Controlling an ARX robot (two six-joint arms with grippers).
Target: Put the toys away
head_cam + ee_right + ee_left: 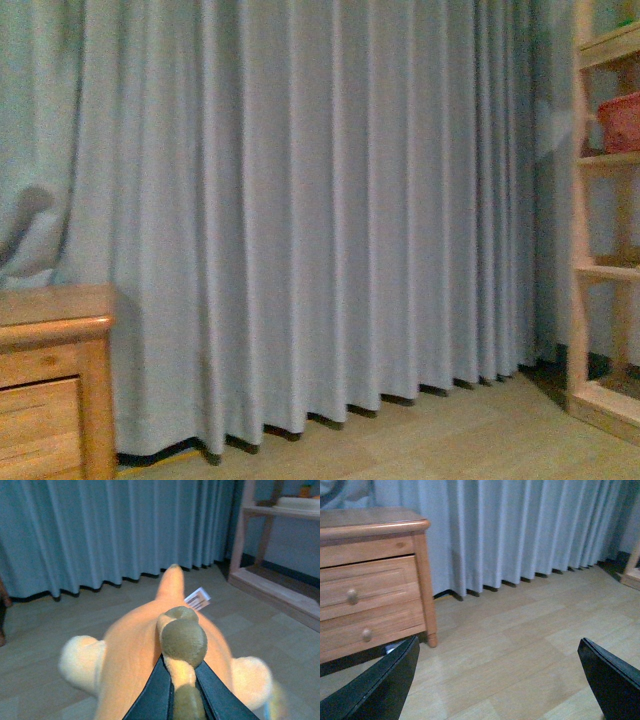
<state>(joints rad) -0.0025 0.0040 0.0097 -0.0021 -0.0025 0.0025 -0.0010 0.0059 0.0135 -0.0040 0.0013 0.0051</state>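
An orange-yellow plush animal [135,650] fills the right wrist view, held above the wooden floor. It has pale rounded limbs, an olive-brown knob on its back and a white tag [198,599]. My right gripper [182,680] is shut on the plush, its dark fingers [155,695] pinching a pale strip just under the knob. In the left wrist view my left gripper [500,680] is open, with only bare floor between its black fingers [385,685]. Neither arm nor the toy appears in the front view.
A wooden drawer chest [370,575] stands at the left, also seen in the front view as the chest [55,380]. Grey-blue curtains [300,220] hang along the back. A wooden shelf unit [600,270] with a pink basket [620,120] stands at the right.
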